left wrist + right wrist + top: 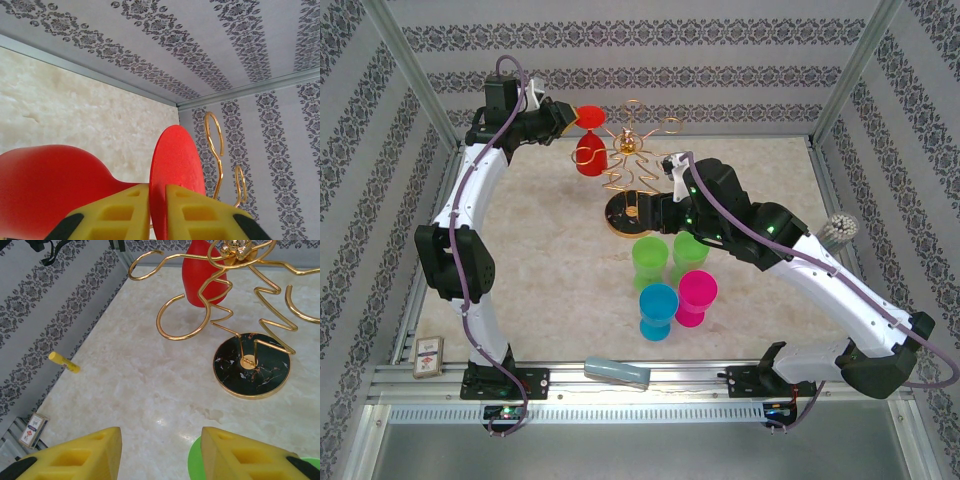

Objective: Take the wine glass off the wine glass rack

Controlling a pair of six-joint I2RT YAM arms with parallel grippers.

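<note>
One red wine glass [50,185], stem tight in left end effector [158,200]; right end effector [161,440] wide.

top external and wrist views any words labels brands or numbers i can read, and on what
No text can be read.
Small box in the near left corner of the top view, also seen from the right wrist: a printed design, too small and blurred to read.
Wallpaper: ornament bands, no letters.

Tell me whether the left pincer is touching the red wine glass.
Touching. The left wrist view shows the left pincer's yellow fingers closed on the red wine glass, with no gap on either side.
</note>
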